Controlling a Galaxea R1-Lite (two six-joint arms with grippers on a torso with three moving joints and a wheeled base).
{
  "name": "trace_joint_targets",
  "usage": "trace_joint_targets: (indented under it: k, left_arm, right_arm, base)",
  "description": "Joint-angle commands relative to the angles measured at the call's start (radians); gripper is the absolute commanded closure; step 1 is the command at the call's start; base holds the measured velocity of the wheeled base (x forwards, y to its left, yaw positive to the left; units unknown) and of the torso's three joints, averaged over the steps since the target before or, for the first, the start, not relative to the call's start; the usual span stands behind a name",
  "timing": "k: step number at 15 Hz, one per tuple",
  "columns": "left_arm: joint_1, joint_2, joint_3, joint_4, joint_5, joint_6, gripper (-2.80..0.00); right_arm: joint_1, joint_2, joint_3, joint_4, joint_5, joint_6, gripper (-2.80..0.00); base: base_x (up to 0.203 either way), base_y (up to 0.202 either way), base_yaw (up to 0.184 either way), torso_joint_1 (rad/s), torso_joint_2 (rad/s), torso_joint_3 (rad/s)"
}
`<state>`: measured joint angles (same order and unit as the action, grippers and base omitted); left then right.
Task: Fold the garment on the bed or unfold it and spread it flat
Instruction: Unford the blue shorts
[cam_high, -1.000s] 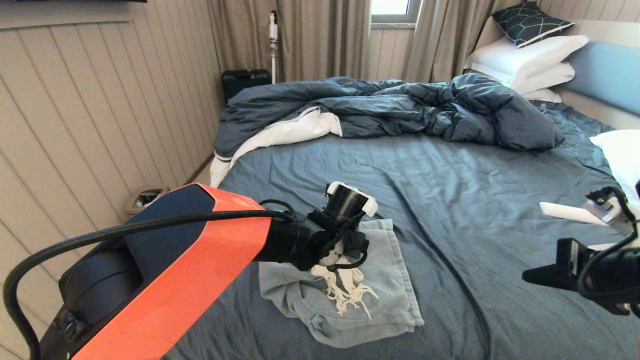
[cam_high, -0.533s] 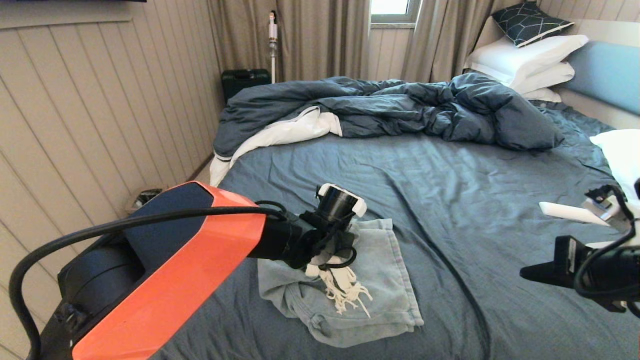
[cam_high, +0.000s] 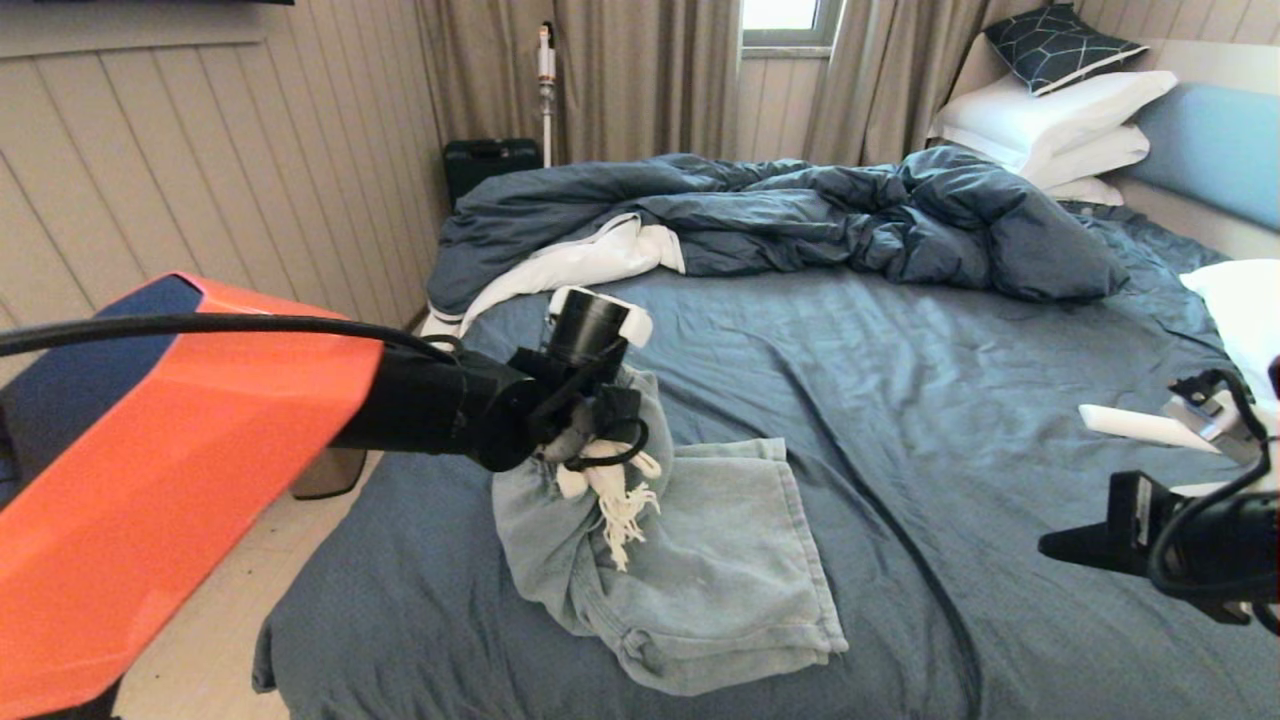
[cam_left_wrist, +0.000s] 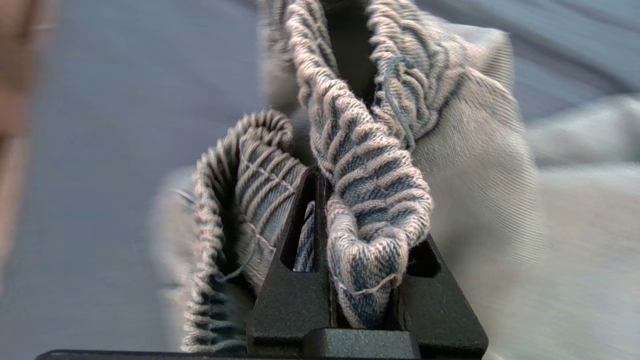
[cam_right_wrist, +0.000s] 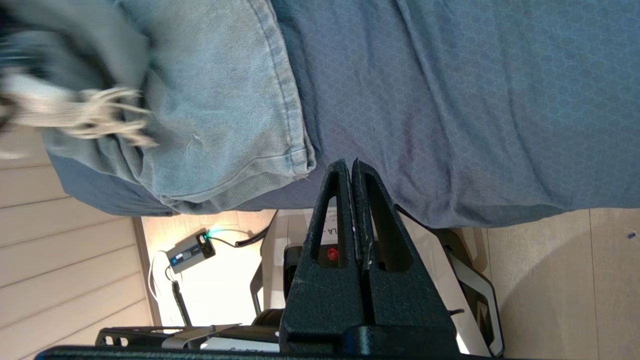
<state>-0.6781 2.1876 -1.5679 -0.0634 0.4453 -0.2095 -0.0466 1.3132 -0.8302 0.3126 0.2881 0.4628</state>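
Note:
The pale blue shorts (cam_high: 700, 560) lie near the front left of the bed (cam_high: 900, 400), their waistband end lifted off the sheet. My left gripper (cam_high: 585, 445) is shut on the gathered elastic waistband (cam_left_wrist: 370, 210), which bunches round its black fingers. The white frayed drawstring (cam_high: 622, 500) dangles below the grip. The lower legs of the shorts (cam_right_wrist: 215, 100) still rest folded on the sheet. My right gripper (cam_high: 1060, 548) hangs shut and empty off the bed's front right; in its wrist view its gripper (cam_right_wrist: 352, 165) sits over the bed's edge.
A rumpled dark blue duvet (cam_high: 800, 215) with white lining lies across the far side. White pillows (cam_high: 1060, 120) stack at the headboard (cam_high: 1210, 145); another pillow (cam_high: 1240, 310) sits at right. A panelled wall (cam_high: 200, 170) runs along the left, floor below.
My left gripper has risen and moved left and away with the waistband in it, pulling the top of the shorts up off the sheet. The right arm has stayed put.

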Motion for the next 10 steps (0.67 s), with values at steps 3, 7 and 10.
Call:
trace_joint_targets:
  k: [3, 7, 10]
  left_arm:
    - [0.105, -0.1, 0.178, -0.101, -0.011, 0.032, 0.0]
    - [0.234, -0.128, 0.362, -0.282, -0.082, 0.087, 0.0]
    - [0.318, -0.15, 0.464, -0.357, -0.149, 0.094, 0.0]
  right_arm:
    - [0.001, -0.003, 0.0, 0.002, 0.002, 0.002, 0.0]
    - [0.002, -0.002, 0.003, 0.002, 0.002, 0.002, 0.0]
    - [0.004, 0.001, 0.002, 0.002, 0.002, 0.002, 0.0]
  base:
    - [0.0, 0.0, 0.0, 0.0, 0.0, 0.0]
    - [0.0, 0.0, 0.0, 0.0, 0.0, 0.0]
    - [0.0, 0.0, 0.0, 0.0, 0.0, 0.0]
